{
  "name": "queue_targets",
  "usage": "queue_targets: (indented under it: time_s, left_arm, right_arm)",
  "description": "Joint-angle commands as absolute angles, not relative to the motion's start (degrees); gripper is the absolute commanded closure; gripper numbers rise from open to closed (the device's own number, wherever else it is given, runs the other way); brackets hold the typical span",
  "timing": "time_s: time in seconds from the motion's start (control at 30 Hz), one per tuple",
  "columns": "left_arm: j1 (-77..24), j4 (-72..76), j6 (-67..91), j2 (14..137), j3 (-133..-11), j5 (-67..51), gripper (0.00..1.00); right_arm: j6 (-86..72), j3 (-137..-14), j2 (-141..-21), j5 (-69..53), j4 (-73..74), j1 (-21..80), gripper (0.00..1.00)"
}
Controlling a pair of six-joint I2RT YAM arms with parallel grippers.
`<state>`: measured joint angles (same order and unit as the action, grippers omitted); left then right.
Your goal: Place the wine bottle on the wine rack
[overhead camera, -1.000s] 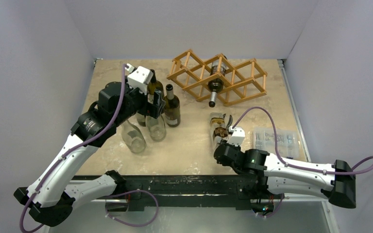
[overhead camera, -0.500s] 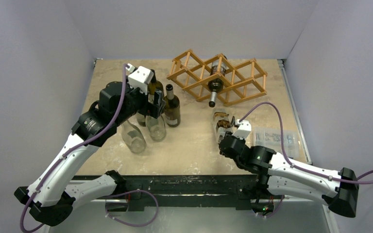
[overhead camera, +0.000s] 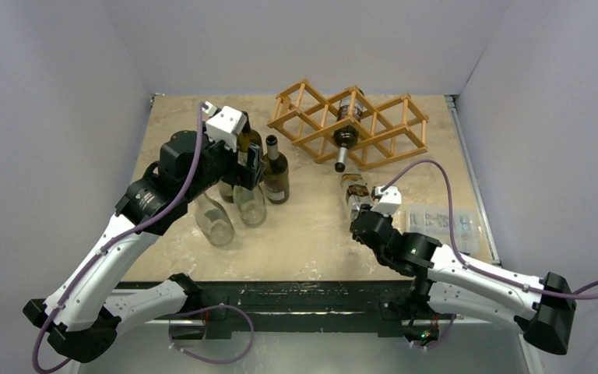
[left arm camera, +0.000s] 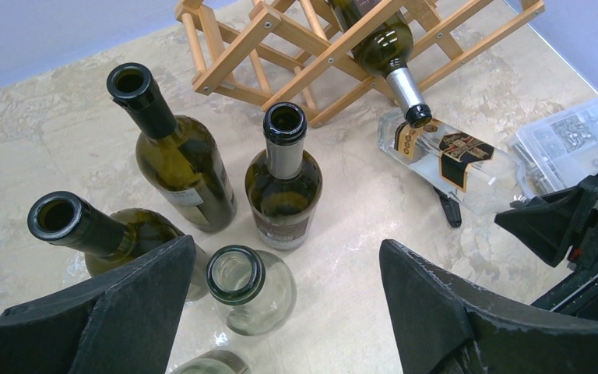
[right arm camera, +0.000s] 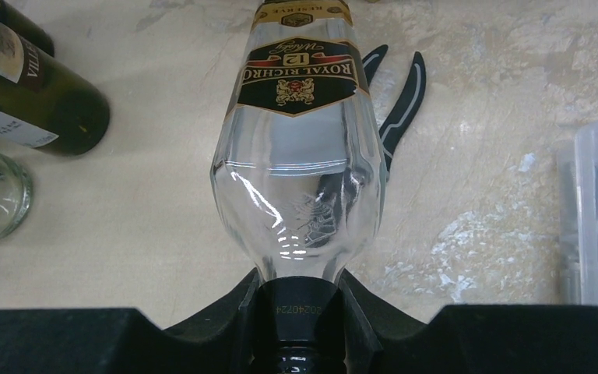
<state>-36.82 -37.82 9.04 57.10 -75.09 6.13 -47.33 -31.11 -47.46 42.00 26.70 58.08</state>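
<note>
The wooden wine rack (overhead camera: 374, 125) stands at the back of the table and holds one dark bottle (overhead camera: 345, 134), neck toward me. My right gripper (overhead camera: 367, 212) is shut on the black-capped neck (right arm camera: 304, 315) of a clear bottle with a black and gold label (right arm camera: 300, 148). The bottle lies nearly flat and low over the table, its base pointing toward the rack, just in front of the racked bottle's mouth (left arm camera: 418, 117). My left gripper (left arm camera: 288, 261) is open and empty above a group of upright bottles at the left. The rack also shows in the left wrist view (left arm camera: 233, 54).
Several upright bottles stand at the left: dark green ones (overhead camera: 275, 173) (left arm camera: 181, 160) and clear ones (overhead camera: 249, 204) (overhead camera: 214, 220). A clear plastic compartment box (overhead camera: 444, 222) sits right of the held bottle. A small black object (right arm camera: 401, 109) lies on the table under the bottle.
My right arm has pushed forward and swung, carrying the clear bottle closer to the rack. The left arm has not moved.
</note>
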Motion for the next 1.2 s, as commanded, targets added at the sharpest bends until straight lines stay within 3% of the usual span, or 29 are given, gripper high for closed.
queue_targets:
  time_s: [0.0, 0.13, 0.4, 0.47, 0.63, 0.73, 0.87, 1.17]
  left_arm:
    - [-36.67, -36.32, 9.84, 56.67, -75.15, 5.32, 0.12]
    - [-36.74, -36.39, 9.72, 56.61, -75.19, 5.65, 0.12]
    - [-36.69, -36.39, 9.81, 56.77, -75.15, 5.36, 0.12]
    - [-36.72, -36.43, 9.69, 56.78, -75.15, 5.64, 0.12]
    - [-36.69, -36.48, 9.58, 56.58, -75.15, 5.82, 0.12]
    - [-36.72, -36.45, 9.66, 56.30, -75.23, 5.68, 0.12]
    - [-36.72, -36.37, 9.80, 56.35, -75.22, 5.19, 0.12]
    - [-36.68, -36.40, 9.85, 56.43, -75.28, 5.12, 0.12]
  right_arm:
    - [-46.01, -33.45, -52.86, 37.02, 16.33, 58.14, 1.00]
    - [-52.18, -31.91, -60.13, 28.53, 14.83, 59.35, 1.00]
    - [-57.38, -36.57, -80.48, 26.28, 17.42, 60.38, 1.00]
    - [-56.56, -37.44, -83.15, 27.10, 17.43, 60.38, 0.91]
    - [-55.23, -36.88, -81.90, 27.88, 16.89, 60.47, 0.38]
    - [-54.41, -36.48, -77.73, 28.73, 18.00, 60.47, 0.21]
    - [-52.44, -37.27, -72.75, 30.71, 20.24, 60.29, 0.09]
    - [-45.89, -44.68, -77.29, 34.73, 19.50, 54.87, 0.05]
